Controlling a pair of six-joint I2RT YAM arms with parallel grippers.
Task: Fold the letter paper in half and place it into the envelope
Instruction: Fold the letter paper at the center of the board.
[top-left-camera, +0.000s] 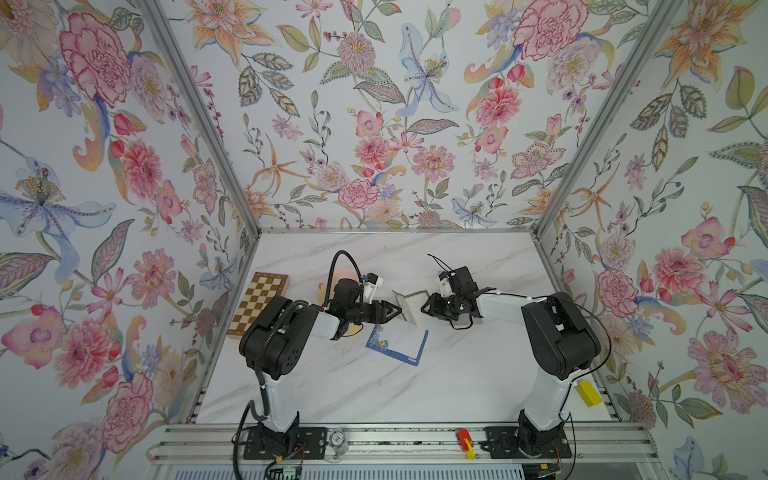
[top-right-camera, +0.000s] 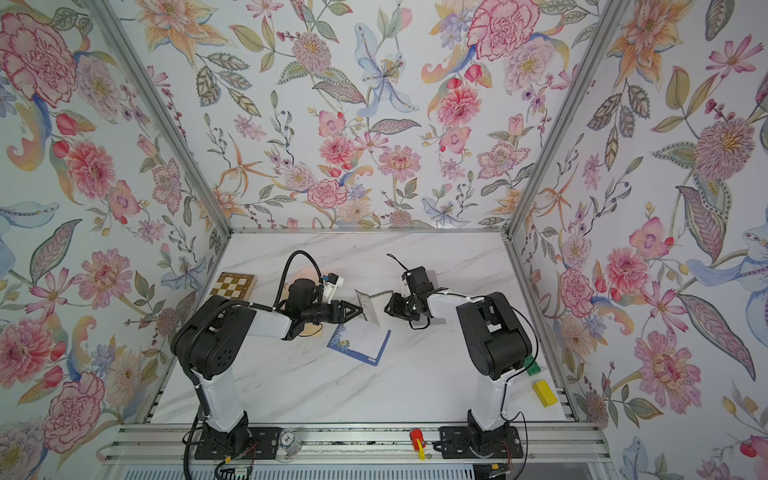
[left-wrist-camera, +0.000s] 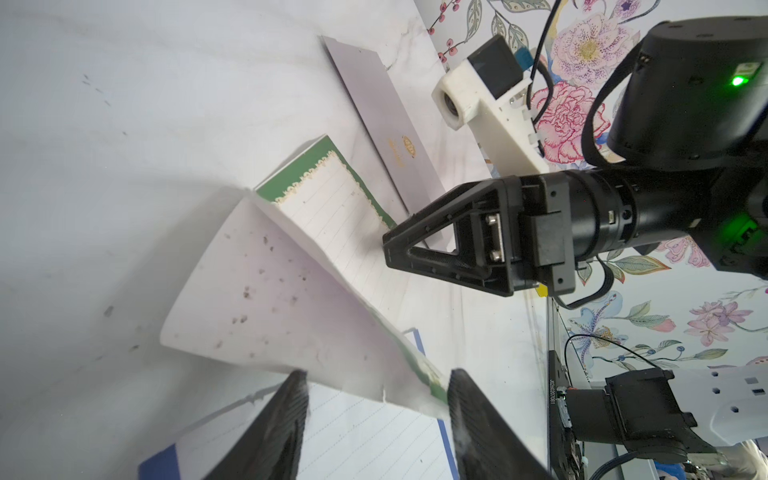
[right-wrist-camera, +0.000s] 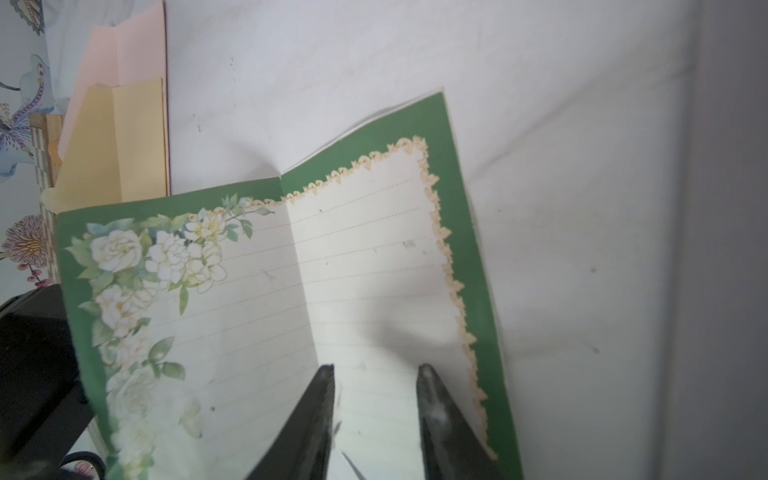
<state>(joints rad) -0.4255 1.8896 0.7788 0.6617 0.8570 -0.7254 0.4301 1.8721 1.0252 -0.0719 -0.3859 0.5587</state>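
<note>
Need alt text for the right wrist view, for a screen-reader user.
Green-bordered letter paper with white flowers, creased down the middle and half open, fills the view on a white table. The right hand sits close in front of it, two dark fingers spread apart. A yellow envelope and a pink envelope lie beyond.

Arms (top-left-camera: 276, 395) white-shelled, black-jointed; black triangular claws (top-left-camera: 398, 309) (looped black cables (top-left-camera: 338, 266)).
</note>
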